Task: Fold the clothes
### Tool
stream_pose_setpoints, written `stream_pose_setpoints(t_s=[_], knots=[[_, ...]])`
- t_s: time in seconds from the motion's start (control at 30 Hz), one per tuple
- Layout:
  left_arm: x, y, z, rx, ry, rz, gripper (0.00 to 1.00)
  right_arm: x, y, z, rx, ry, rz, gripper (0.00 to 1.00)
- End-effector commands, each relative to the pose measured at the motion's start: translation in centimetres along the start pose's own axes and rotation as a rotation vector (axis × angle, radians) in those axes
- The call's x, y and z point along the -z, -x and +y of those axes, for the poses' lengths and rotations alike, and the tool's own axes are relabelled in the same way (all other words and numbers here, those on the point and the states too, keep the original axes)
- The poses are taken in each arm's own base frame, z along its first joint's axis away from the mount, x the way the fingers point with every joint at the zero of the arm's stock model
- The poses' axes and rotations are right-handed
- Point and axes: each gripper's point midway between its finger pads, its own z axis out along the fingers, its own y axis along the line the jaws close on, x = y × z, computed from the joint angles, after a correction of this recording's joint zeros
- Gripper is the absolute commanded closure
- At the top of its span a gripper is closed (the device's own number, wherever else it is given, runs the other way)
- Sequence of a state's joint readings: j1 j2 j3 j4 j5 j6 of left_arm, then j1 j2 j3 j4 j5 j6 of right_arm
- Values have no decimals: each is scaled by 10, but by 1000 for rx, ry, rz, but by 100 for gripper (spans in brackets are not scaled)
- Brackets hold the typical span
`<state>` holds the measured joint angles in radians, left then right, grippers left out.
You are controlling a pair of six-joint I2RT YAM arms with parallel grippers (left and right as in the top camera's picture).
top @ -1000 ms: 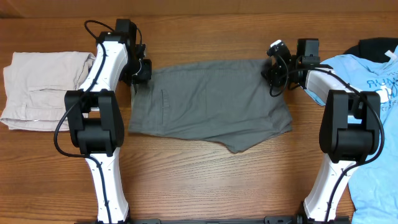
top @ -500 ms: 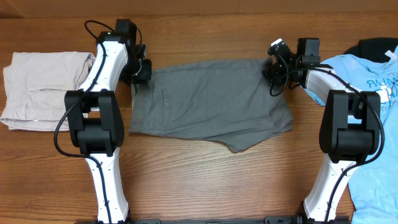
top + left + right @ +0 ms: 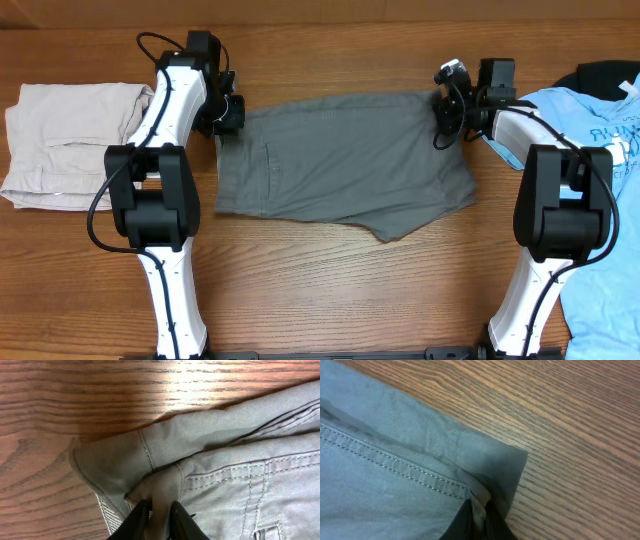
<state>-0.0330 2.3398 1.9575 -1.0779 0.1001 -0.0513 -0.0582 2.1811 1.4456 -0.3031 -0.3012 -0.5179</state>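
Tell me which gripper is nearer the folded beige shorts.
Left. The left gripper pinches the grey shorts at the corner beside the beige shorts; the right gripper pinches their far corner, across the whole garment.

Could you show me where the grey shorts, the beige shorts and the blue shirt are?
grey shorts (image 3: pixel 340 165), overhead view, middle of the fabric.
beige shorts (image 3: pixel 60 140), overhead view, middle of the folded cloth.
blue shirt (image 3: pixel 605 300), overhead view, its lower part.

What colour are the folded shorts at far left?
The folded cloth shorts are beige; overhead view.
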Motion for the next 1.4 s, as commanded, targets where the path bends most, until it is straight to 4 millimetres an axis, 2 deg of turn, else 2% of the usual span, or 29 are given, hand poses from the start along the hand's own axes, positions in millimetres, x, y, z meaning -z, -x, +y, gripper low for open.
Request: stream_pose_setpoints(t_s=[0.0,0.23,0.33,0.63,0.7,0.77,0.87,0.97,1.0,1.17,1.27,1.37], knots=[[3,4,3,2,36,-10,82,40,35,-19,-10,-82,-63,93],[3,4,3,2,35,-10,82,49,28,-12,-133,-59,-26,92],[3,4,3,2,35,-10,82,49,25,-8,-142,-40,-14,87],[3,4,3,2,35,-11,82,46,27,12,-131,21,-7,86],[3,5,3,2,35,-14,85,44,30,17,-121,26,-10,86],[3,5,3,2,35,-15,94,43,32,20,-114,29,-12,95],[6,4,3,2,36,-9,96,42,33,28,-123,40,-3,96],[16,4,2,3,36,-3,96,50,37,35,-185,48,-1,96],[26,4,1,3,35,-5,96,59,40,42,-227,57,4,96],[48,-5,-14,1,-10,13,96,88,36,57,-364,69,63,96],[60,-14,-21,-1,-11,30,96,106,26,67,-423,80,121,96],[73,-25,-29,1,-11,50,96,121,3,81,-459,101,229,96]])
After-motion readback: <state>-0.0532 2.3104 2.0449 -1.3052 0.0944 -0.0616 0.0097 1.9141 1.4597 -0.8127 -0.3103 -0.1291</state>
